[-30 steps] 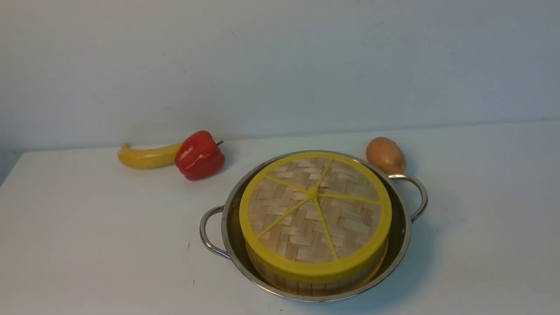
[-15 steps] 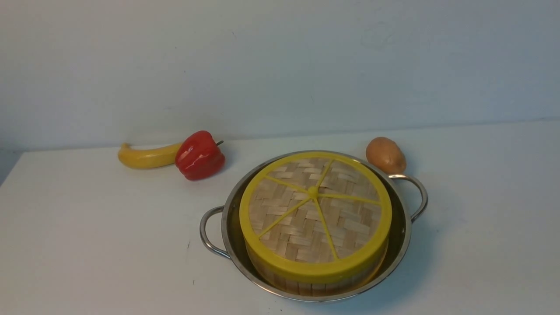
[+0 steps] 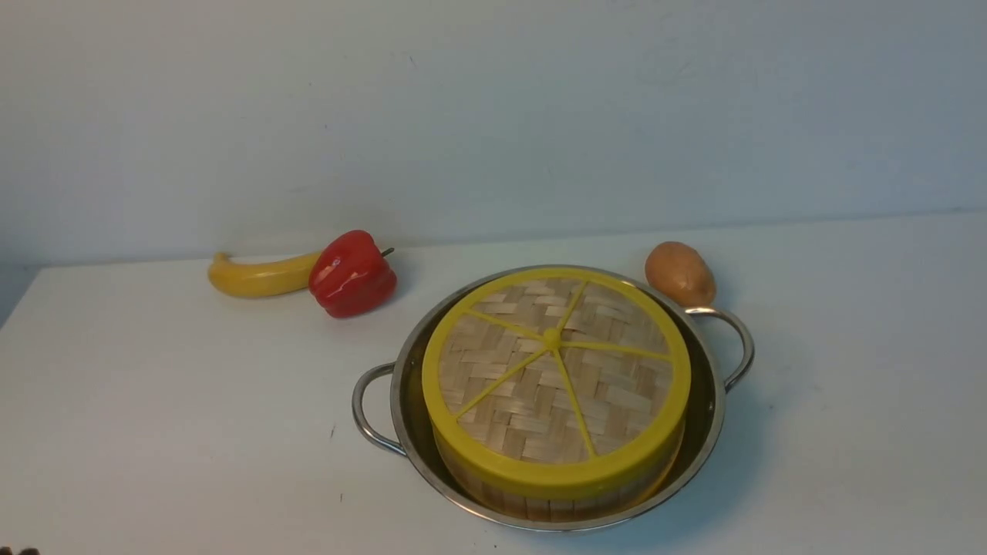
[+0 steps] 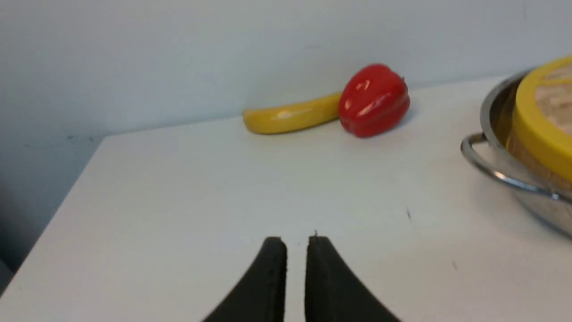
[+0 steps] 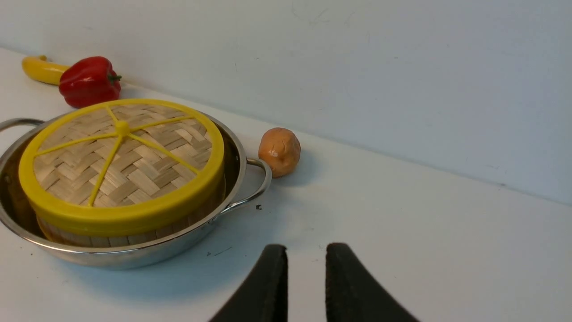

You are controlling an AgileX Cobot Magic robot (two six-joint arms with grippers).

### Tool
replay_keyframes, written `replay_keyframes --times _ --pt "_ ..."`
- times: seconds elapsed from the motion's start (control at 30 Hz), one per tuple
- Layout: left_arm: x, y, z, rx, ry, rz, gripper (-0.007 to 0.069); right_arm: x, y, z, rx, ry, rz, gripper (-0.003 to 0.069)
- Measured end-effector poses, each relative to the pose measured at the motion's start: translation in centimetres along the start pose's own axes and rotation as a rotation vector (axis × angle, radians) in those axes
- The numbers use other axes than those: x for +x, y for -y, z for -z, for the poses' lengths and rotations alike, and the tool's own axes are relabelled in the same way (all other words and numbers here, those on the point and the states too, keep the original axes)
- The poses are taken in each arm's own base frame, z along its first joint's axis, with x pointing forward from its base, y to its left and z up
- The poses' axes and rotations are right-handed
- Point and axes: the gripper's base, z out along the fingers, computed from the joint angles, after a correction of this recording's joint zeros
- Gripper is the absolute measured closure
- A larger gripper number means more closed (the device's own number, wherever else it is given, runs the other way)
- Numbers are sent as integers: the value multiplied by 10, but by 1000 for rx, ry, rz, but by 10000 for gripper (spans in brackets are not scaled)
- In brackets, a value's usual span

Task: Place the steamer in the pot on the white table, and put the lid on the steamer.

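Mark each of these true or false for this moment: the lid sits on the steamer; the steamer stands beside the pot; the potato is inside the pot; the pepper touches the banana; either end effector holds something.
1. The lid sits on the steamer. True.
2. The steamer stands beside the pot. False: it stands inside the pot.
3. The potato is inside the pot. False: it lies on the white table, behind the pot's handle.
4. The red pepper touches the banana. True.
5. An end effector holds something. False: the left end effector and right end effector hold nothing.
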Motion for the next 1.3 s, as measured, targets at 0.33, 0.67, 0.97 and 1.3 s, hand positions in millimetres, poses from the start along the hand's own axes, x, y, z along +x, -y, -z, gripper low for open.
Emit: replay_keyframes --times 0.33,0.67,0.97,1.3 --pt "20 4 -7 28 -62 25 551 0 0 0 0 0 0 482" --pt "27 5 -11 24 -26 25 533 0 0 0 0 0 0 451" --pt "27 5 -11 24 -26 25 520 0 1 0 44 -4 -14 429" --pt "27 5 -11 23 -24 25 519 -3 6 -4 376 85 -112 420"
